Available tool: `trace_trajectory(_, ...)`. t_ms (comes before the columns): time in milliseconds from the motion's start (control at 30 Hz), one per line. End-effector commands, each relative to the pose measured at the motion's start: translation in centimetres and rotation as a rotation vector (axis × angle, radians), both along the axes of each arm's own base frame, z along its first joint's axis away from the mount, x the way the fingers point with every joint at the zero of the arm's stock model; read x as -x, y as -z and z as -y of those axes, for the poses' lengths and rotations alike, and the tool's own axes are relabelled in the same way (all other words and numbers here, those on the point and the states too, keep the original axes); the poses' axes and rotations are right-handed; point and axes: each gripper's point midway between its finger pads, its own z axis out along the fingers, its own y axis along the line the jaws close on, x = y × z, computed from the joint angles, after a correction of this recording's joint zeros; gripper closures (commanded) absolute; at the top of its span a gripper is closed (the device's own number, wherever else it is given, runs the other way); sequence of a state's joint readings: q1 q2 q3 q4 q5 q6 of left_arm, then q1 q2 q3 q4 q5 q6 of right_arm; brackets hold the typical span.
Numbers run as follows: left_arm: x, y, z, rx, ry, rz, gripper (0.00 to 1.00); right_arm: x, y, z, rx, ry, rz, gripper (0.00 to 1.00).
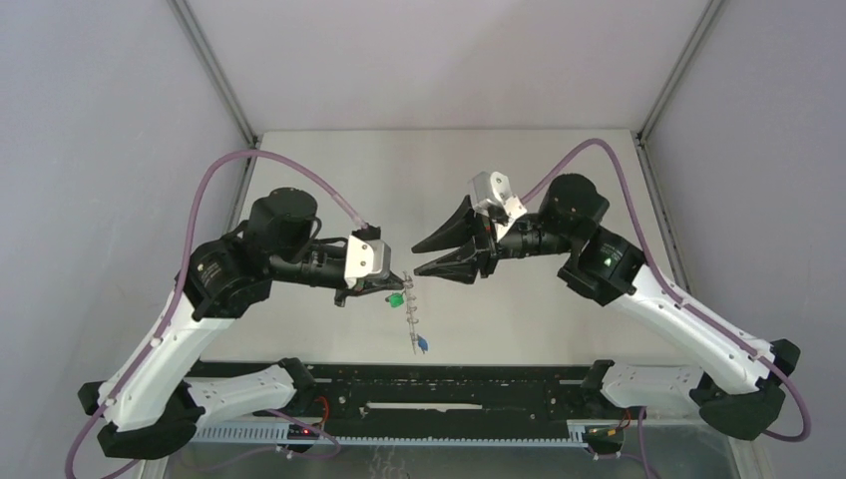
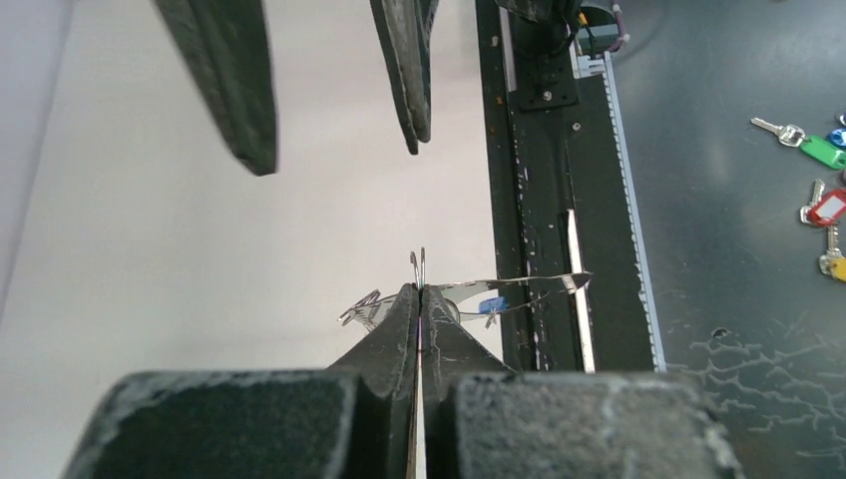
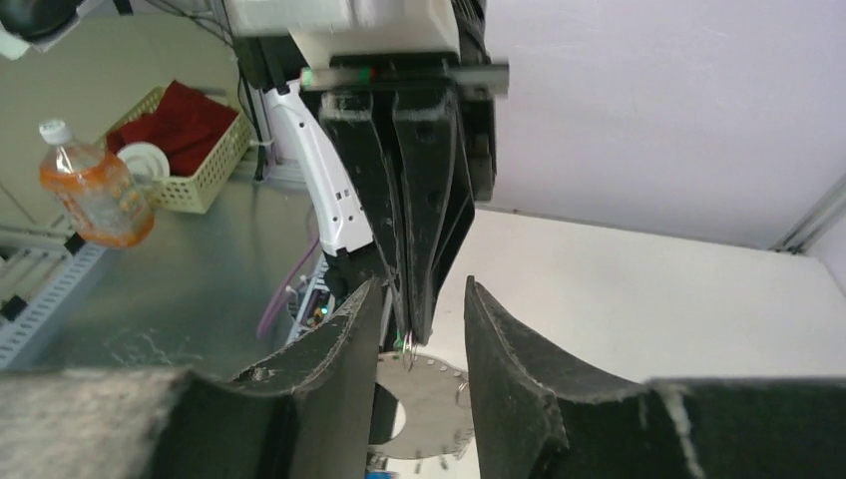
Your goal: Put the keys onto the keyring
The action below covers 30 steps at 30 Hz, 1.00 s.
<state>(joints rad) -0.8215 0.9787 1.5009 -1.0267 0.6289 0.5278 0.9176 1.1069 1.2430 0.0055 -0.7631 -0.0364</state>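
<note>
I see an orange bottle near a yellow basket of red cloth. On my left wrist view, tagged keys lie on a dark surface.

keyring hanging edge-on, green key, blue key

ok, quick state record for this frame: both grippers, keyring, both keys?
left gripper: jaws shut on the keyring rim
right gripper: jaws open, holding nothing, facing the left gripper at close range
green key: at the keyring, right by the left jaws
blue key: at the keyring's near end, toward the arm bases
threaded: blue key yes, cannot tell for the green key
</note>
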Motion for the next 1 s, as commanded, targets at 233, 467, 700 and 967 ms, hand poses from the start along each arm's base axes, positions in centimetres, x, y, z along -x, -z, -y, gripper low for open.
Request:
trace_trajectory(233,0.3,-0.3,0.4,-0.009,0.055,-0.005,1.0,0.5,4.1,0.2,0.341,-0.063,0.013,0.59)
trace_trajectory(467,0.4,-0.4,0.5,-0.006,0.057,-0.003,1.0,0.6,4.9,-0.4,0.408,-0.045,0.042,0.58)
trace_trajectory(700,0.5,-0.7,0.4,0.001,0.057,0.001,1.0,0.2,5.4,-1.2,0.436,-0.019,0.055,0.59)
trace_trajectory(967,0.6,-1.0,0.4,0.009,0.062,0.001,1.0,-0.1,5.9,-1.6,0.462,-0.014,0.054,0.61)
